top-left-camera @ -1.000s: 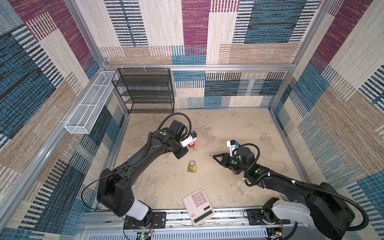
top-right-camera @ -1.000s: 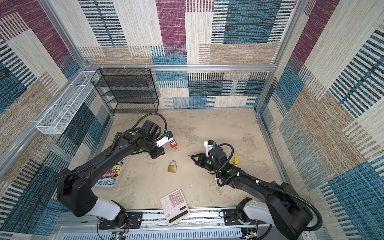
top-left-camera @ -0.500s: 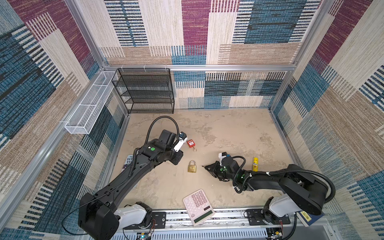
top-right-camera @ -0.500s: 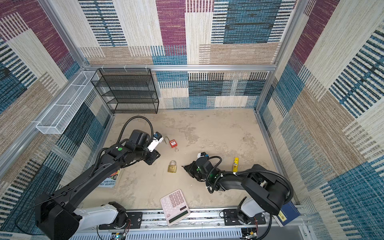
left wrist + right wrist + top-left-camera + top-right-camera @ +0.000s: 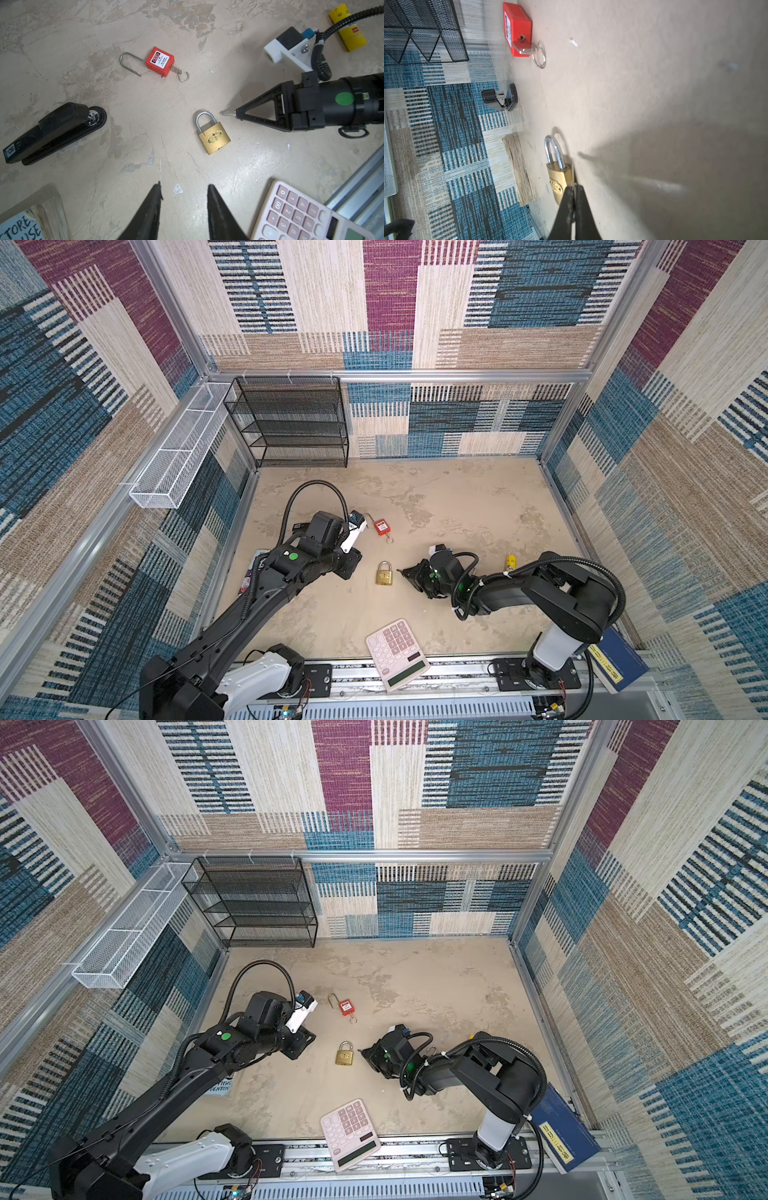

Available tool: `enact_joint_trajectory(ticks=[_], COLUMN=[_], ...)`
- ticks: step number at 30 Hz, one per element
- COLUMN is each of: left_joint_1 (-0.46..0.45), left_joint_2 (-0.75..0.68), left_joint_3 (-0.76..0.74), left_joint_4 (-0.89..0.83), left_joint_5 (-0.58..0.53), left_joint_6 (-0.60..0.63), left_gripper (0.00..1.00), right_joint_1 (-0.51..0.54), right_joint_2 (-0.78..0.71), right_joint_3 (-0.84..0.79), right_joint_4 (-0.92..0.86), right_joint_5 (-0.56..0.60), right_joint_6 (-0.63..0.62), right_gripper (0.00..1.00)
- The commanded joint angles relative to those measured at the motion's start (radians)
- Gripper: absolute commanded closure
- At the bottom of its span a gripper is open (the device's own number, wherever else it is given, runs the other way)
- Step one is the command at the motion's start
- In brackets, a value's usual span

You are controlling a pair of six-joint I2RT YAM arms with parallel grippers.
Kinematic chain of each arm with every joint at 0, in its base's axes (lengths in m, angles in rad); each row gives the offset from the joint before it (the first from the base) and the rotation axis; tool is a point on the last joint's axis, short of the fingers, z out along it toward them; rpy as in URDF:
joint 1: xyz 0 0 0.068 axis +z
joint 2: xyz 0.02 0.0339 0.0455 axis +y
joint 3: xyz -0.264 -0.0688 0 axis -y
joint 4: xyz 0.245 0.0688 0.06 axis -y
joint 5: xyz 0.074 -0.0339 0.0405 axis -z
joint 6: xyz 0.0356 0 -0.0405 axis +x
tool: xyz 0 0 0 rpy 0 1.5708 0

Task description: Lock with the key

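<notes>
Right gripper (image 5: 236, 113) is pinched fully down on the key (image 5: 227, 113), with a good length of blade past the tips. In both top views the tip sits just beside the brass padlock (image 5: 384, 572) at its 3 o'clock, level with the shackle shoulder. I can't tell if it's touching.

The padlock lies flat mid-floor with its shackle toward 12, so I judge the keyway faces 6, not toward the key. The shackle looks seated, but I can't tell if it's latched.

Left gripper (image 5: 184, 199) is part open and empty, near the padlock at its 9 o'clock and clear of it. Nothing braces the lock.

Risks as I read them:
- Driving in from 3 hits the body's side, and the loose lock skates off.
- It's a thin flat key in a tip pinch, so any side load could swivel it.
- Coming round to 6 crowds the calculator (image 5: 397, 653).

The red safety padlock (image 5: 381, 526) at 12 has its shackle open and its own key in it, so it's an easy wrong target. The stapler (image 5: 54, 131) is at 10.
</notes>
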Motion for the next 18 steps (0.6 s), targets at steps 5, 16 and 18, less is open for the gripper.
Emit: enact_joint_trajectory(ticks=[5, 16, 18], left_joint_1=[0.001, 0.001, 0.001], left_joint_2=[0.01, 0.038, 0.042], left_joint_3=[0.017, 0.039, 0.042], left_joint_4=[-0.017, -0.028, -0.03], left_joint_5=[-0.017, -0.004, -0.002], left_joint_6=[-0.012, -0.018, -0.015], left_gripper=[0.6, 0.6, 0.6], right_joint_1=[0.008, 0.015, 0.015], right_joint_2=[0.005, -0.092, -0.113], right_joint_3=[0.007, 0.044, 0.056], right_joint_4=[-0.003, -0.206, -0.272], right_joint_5=[0.019, 0.09, 0.128], right_joint_6=[0.03, 0.009, -0.005], right_gripper=[0.78, 0.35, 0.27])
